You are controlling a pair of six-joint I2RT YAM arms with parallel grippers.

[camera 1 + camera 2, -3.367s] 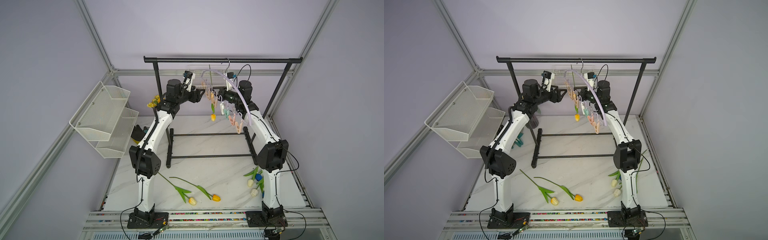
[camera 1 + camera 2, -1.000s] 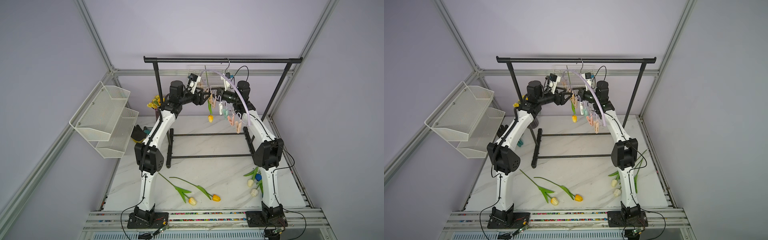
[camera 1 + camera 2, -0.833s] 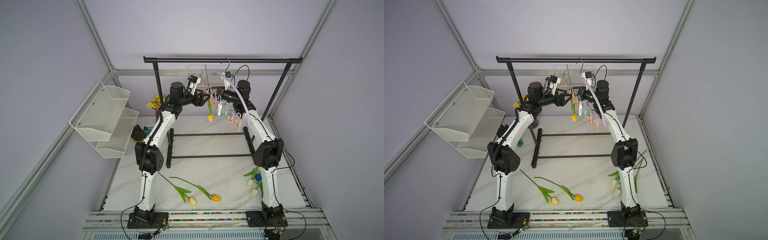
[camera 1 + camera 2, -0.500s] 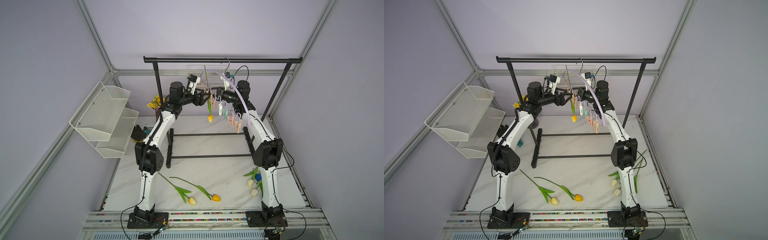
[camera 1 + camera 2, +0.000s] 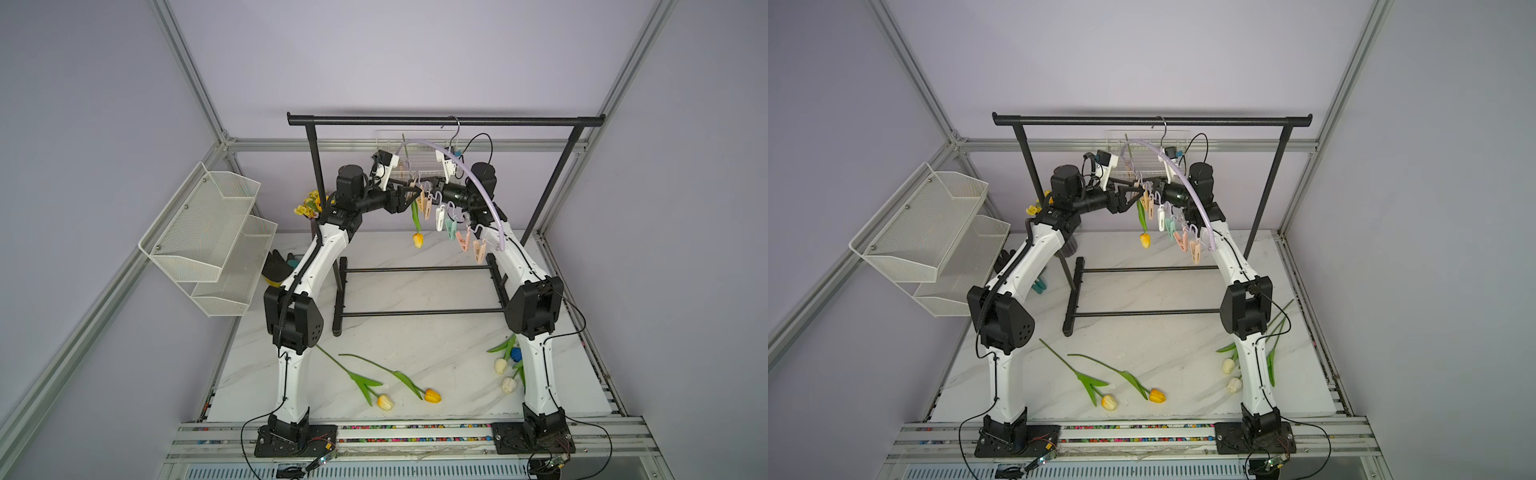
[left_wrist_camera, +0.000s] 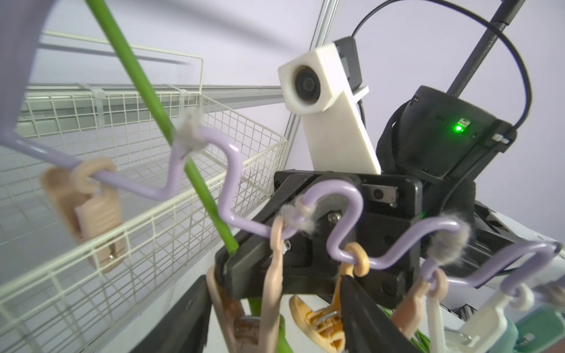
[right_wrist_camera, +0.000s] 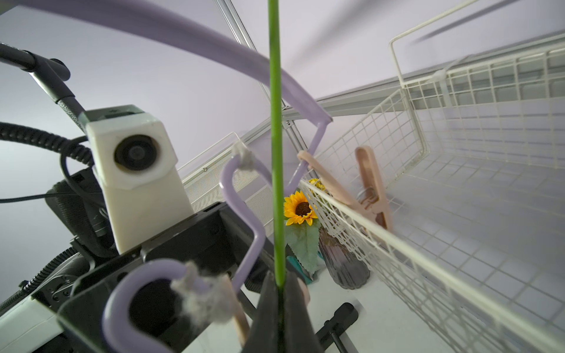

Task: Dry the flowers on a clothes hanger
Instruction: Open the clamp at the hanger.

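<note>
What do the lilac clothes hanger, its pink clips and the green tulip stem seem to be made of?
The clothes hanger: smooth plastic or plastic coating, glossy highlights on its bends. The pink clips: matte moulded plastic, ribbed grips. The tulip stem: probably plastic, evenly green and smooth.

The left arm (image 5: 320, 257) and right arm (image 5: 513, 259) rise from their bases, bend at the elbow and arch inward, wrists nearly meeting up high. The left gripper (image 6: 275, 287) appears parted. The right gripper (image 7: 279, 318) is clamped tight on a tulip stem (image 7: 275, 152).
</note>
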